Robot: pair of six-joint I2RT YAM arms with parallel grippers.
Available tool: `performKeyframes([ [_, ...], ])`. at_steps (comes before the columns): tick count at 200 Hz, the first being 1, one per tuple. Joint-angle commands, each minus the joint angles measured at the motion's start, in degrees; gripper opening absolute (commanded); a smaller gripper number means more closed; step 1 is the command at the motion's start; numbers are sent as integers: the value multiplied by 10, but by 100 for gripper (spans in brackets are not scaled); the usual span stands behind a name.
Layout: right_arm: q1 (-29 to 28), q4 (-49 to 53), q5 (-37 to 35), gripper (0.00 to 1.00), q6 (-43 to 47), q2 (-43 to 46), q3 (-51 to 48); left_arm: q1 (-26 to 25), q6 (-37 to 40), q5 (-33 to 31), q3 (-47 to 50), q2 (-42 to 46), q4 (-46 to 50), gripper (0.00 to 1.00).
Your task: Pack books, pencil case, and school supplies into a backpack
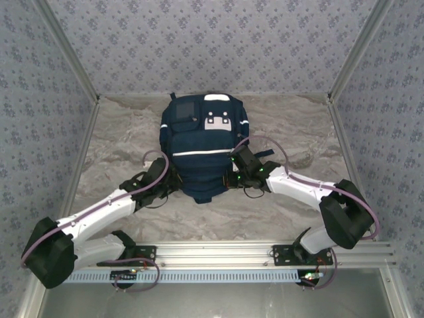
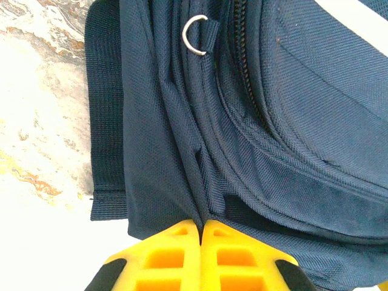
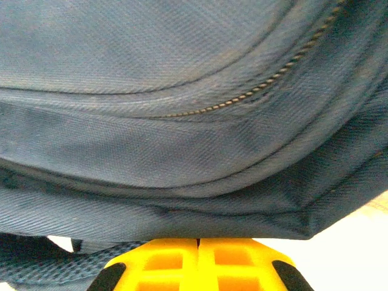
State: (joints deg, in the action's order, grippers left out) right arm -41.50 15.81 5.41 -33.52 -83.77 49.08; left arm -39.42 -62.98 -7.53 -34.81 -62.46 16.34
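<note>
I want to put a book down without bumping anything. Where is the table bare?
The table is bare left of the backpack, right of it, and between its bottom and the rail. Crowded: its lower corners, where the left gripper and right gripper sit.

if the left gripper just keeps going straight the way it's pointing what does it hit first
The backpack. The left gripper, jaws shut, has its tips right at a crease in the navy side fabric, so contact looks immediate, though depth is hard to judge.
</note>
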Motion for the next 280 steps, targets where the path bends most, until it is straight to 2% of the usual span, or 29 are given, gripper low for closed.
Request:
performKeyframes([
  [1,8,38,-77,0,9,5,7,7,16,-21,-11,25,31,0],
  [73,50,-29,-123,0,7,5,-13,26,14,-17,2,56,53,0],
  [140,102,-122,-137,0,10,7,-48,84,20,15,27,94,82,0],
  [161,119,-154,-129,0,13,3,-57,98,29,21,31,103,91,0],
  [194,123,-208,-62,0,16,-8,-66,102,53,69,18,91,78,0],
  [217,96,-234,-41,0,9,10,-88,71,45,105,-13,75,76,31],
  [237,68,-243,-38,0,-7,25,-103,3,37,83,-59,49,77,52],
  [251,54,-254,-37,0,-20,30,-112,-40,54,66,-106,5,88,58],
  [262,47,-267,-34,0,-36,31,-117,-62,87,48,-150,-39,106,59],
  [280,34,-278,-21,0,-53,24,-115,-89,206,38,-216,-115,117,58],
])
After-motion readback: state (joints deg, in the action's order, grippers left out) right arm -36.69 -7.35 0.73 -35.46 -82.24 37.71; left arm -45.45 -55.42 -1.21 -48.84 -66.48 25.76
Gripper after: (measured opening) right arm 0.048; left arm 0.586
